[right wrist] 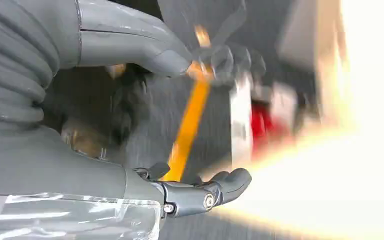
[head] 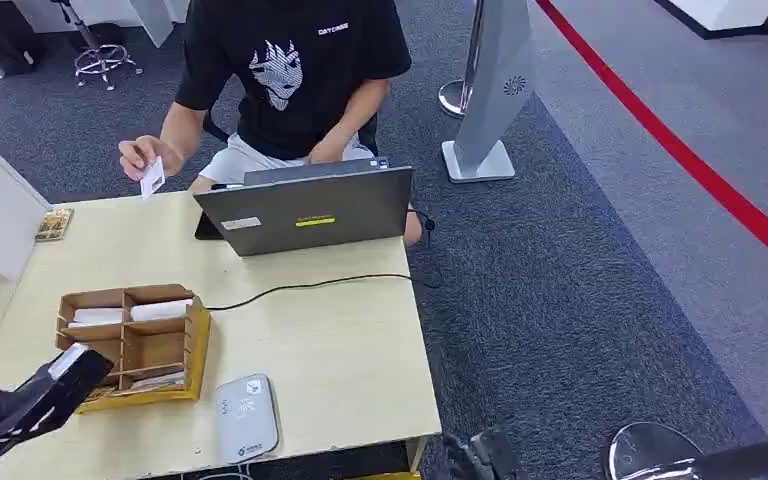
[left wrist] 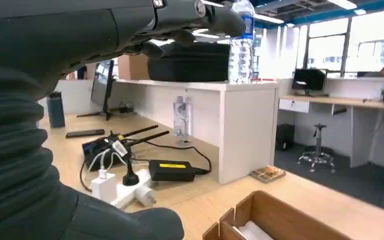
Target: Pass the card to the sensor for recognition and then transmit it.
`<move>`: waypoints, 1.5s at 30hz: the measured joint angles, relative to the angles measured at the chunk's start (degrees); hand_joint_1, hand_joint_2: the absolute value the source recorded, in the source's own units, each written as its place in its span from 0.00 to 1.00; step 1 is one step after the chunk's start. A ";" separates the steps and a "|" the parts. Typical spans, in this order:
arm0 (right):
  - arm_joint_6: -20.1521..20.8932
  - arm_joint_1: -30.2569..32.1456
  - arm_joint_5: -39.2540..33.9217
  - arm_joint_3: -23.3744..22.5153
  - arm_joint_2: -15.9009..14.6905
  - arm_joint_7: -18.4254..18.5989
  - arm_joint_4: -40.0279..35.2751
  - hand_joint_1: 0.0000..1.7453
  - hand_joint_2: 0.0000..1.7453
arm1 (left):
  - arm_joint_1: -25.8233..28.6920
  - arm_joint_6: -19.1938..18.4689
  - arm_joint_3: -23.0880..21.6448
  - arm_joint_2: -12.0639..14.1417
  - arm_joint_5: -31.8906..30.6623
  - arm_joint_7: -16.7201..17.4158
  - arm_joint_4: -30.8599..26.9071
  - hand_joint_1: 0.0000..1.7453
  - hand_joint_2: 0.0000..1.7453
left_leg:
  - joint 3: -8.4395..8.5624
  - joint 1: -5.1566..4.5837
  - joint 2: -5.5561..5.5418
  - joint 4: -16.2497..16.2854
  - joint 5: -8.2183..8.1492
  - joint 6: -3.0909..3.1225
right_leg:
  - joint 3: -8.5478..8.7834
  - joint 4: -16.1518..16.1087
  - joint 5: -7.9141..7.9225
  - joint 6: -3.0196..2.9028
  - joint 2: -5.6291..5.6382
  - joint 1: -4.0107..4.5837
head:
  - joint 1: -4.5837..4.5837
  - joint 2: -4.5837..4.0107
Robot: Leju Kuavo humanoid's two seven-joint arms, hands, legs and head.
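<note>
No white card is seen pinched at the tip of the dark left hand (head: 55,388), lower left of the head view, just over the front-left corner of the brown cardboard divider box (head: 132,345). The grip is judged as empty, though the far side of the fingers is hidden. In the left wrist view no card can be made out w/ certainty.

The grey rounded-square card sensor (head: 245,415) lies flat on the light wooden counter (head: 340,350), bottom centre, just right of the box. The card is still in a person's hand, not yet over it, so the recognition step is judged not done. Handover is also left.

A person in a black T-shirt (head: 295,70) is seated at the top of the frame behind a grey laptop (head: 305,210), w/ a small white card (head: 152,178) held up in one hand, upper left.

More white cards (head: 130,313) are left in the box's rear compartments.

The right hand (right wrist: 130,115) is shown in a blurred right wrist view, fingers apart, nothing held, approx. open; it is judged idle.

Progress: pick, scan + pass outstanding.
</note>
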 joint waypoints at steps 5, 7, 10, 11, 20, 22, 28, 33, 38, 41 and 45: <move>2.10 0.36 2.71 -11.62 3.76 -0.66 -2.21 0.00 1.00 | -4.26 -0.17 -2.58 4.70 -1.05 1.07 7.14 0.00 1.00 | -0.13 -0.05 0.57 0.02 0.06 0.05 | -0.16 -0.01 0.28 0.04 0.61 -0.04 | 0.00 0.00; 3.15 0.28 3.01 -14.33 4.85 -0.79 -2.60 0.00 1.00 | -4.87 -0.70 -2.99 5.54 -1.18 1.57 8.25 0.00 1.00 | -0.17 -0.07 0.57 0.03 0.06 0.06 | -0.23 -0.03 0.28 0.05 0.61 -0.06 | 0.00 0.00; 5.31 -0.41 -1.39 -18.86 6.18 -2.55 -2.60 0.00 1.00 | -5.68 -0.96 -3.65 6.46 -2.14 2.05 9.74 0.00 1.00 | -0.28 -0.08 0.56 0.04 0.06 0.06 | -0.32 -0.03 0.28 0.05 0.60 -0.06 | 0.00 0.00; 5.48 -0.74 -3.56 -20.08 6.49 -3.04 -2.53 0.00 1.00 | -5.82 -0.98 -3.87 6.68 -2.43 2.08 10.02 0.00 1.00 | -0.28 -0.08 0.56 0.04 0.06 0.06 | -0.32 -0.03 0.29 0.05 0.61 -0.06 | 0.00 0.00; 4.04 -4.66 -8.22 -36.66 7.06 -2.12 -4.06 0.00 1.00 | -5.86 -1.05 -5.20 9.81 -4.83 1.53 10.59 0.00 1.00 | -0.31 -0.08 0.58 0.04 0.06 0.06 | -0.38 -0.03 0.30 0.07 0.60 -0.07 | -0.02 0.00; 5.34 -6.54 -8.51 -43.47 7.03 -1.79 -4.50 0.00 1.00 | -5.92 -0.98 -5.51 10.36 -5.33 1.46 10.61 0.00 1.00 | -0.32 -0.08 0.58 0.05 0.06 0.06 | -0.38 -0.03 0.30 0.07 0.61 -0.07 | 0.00 0.00; 9.09 -9.83 -8.09 -55.46 7.19 -1.53 -4.94 0.00 1.00 | -5.77 -0.83 -5.68 11.34 -6.32 1.44 10.63 0.00 1.00 | -0.32 -0.08 0.59 0.05 0.06 0.06 | -0.39 -0.03 0.31 0.08 0.62 -0.08 | 0.00 0.00; 10.05 -11.07 -6.69 -59.72 7.58 -1.57 -4.74 0.00 1.00 | -5.52 -0.63 -5.68 11.40 -6.40 1.44 10.63 1.00 1.00 | -0.33 -0.08 0.59 0.04 0.06 0.06 | -0.39 -0.02 0.30 0.08 0.62 -0.08 | 0.00 0.00; 10.25 -11.96 -4.96 -62.24 7.73 -2.19 -3.49 0.00 1.00 | -5.03 -0.26 -5.70 11.40 -5.86 1.31 10.59 1.00 1.00 | -0.35 -0.08 0.59 0.04 0.06 0.06 | -0.39 -0.02 0.30 0.08 0.61 -0.08 | 0.00 0.00; 11.47 -12.32 -3.59 -63.46 7.73 -3.02 -2.88 0.00 1.00 | -4.75 0.07 -5.68 11.38 -5.24 1.00 10.46 1.00 1.00 | -0.36 -0.08 0.58 0.04 0.06 0.06 | -0.39 -0.02 0.30 0.09 0.61 -0.08 | 0.00 0.00; 13.40 -12.94 -2.98 -64.77 7.80 -3.37 -2.62 0.00 1.00 | -4.31 1.53 -5.70 11.32 -4.15 -0.05 9.04 1.00 1.00 | -0.36 -0.09 0.58 0.04 0.06 0.06 | -0.38 -0.02 0.30 0.09 0.61 -0.09 | -0.02 0.00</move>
